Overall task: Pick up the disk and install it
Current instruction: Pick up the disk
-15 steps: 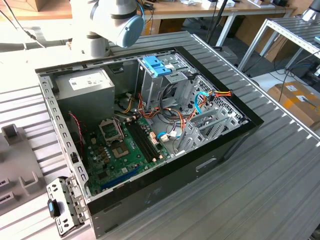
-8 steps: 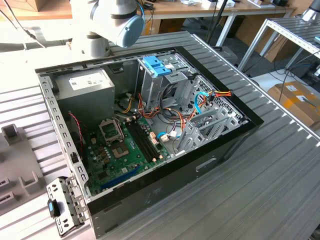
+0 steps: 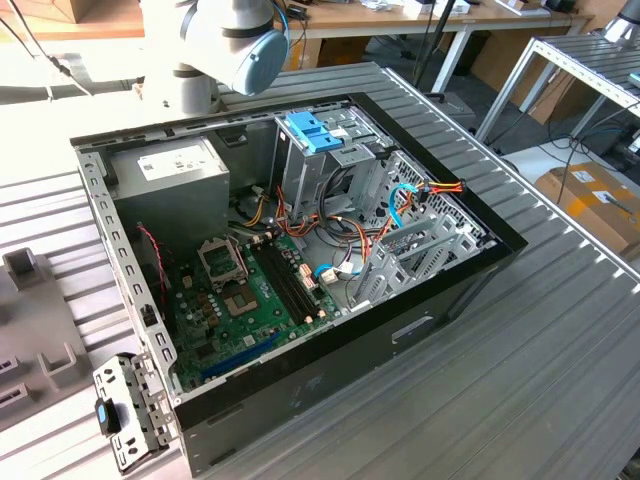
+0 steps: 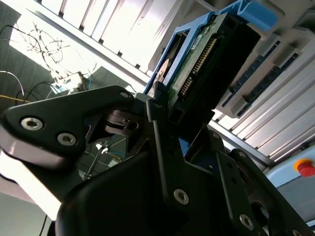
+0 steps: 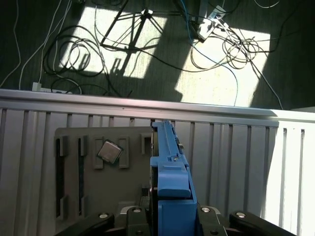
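Hand: black metal two-finger hand (image 4: 179, 120) (image 5: 170, 216), clenched on the disk, one of its fingers (image 4: 156, 128) on each side of it, near one end.
Disk: flat dark rectangular hard-drive disk (image 4: 197, 64) (image 5: 170, 167) w/ bright blue plastic rails; gripped in the hand, clear of the counter, sticking out past the fingertips. Green circuit side & connector row show in the second wrist view.
Counter: grey ribbed metal counter (image 5: 221, 157), below the hand.
Tray: flat grey slotted fixture tray (image 5: 74, 162) on the counter, under & to one side of the held disk.
Chip: small square silver processor chip (image 5: 109, 151) in a tray recess, near the disk's edge, not touching it.
Case: open black computer case (image 3: 330, 375) w/ green motherboard (image 3: 240, 300) inside, in the exterior view; where it lies relative to the hand, can't tell.
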Robot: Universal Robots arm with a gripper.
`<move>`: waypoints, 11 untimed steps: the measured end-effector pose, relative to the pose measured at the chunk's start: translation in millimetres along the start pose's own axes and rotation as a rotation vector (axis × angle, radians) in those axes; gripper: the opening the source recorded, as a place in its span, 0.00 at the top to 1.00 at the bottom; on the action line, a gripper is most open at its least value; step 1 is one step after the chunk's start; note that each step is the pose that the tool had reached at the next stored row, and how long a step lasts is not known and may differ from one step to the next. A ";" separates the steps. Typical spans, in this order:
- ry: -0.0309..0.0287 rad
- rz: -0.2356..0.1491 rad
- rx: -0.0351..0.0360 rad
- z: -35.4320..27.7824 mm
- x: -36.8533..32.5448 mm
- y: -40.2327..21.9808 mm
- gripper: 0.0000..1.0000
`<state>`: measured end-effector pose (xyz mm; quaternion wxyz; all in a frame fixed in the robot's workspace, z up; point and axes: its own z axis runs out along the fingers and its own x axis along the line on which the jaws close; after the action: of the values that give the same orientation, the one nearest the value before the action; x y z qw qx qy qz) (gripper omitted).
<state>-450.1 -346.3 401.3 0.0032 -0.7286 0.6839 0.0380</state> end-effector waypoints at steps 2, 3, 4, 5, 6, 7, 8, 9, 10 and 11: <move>-0.0004 0.000 0.0000 -2.9 -0.2 0.2 0.63; -0.0006 0.000 0.0000 -3.8 -0.3 0.2 0.63; -0.0010 0.000 0.0001 -4.5 -0.3 0.3 0.63; -0.0017 0.000 0.0001 -5.2 -0.4 0.3 0.63; -0.0025 0.000 0.0002 -6.3 -0.4 0.3 0.63; -0.0035 0.000 0.0003 -7.4 -0.4 0.4 0.63; -0.0043 0.000 0.0003 -8.3 -0.5 0.4 0.63; -0.0045 0.000 0.0003 -9.0 -0.5 0.4 0.63; -0.0048 0.000 0.0003 -10.1 -0.6 0.5 0.63; -0.0051 0.000 0.0003 -11.3 -0.6 0.6 0.63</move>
<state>-450.1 -346.3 412.7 0.0050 -0.7286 0.6838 0.0397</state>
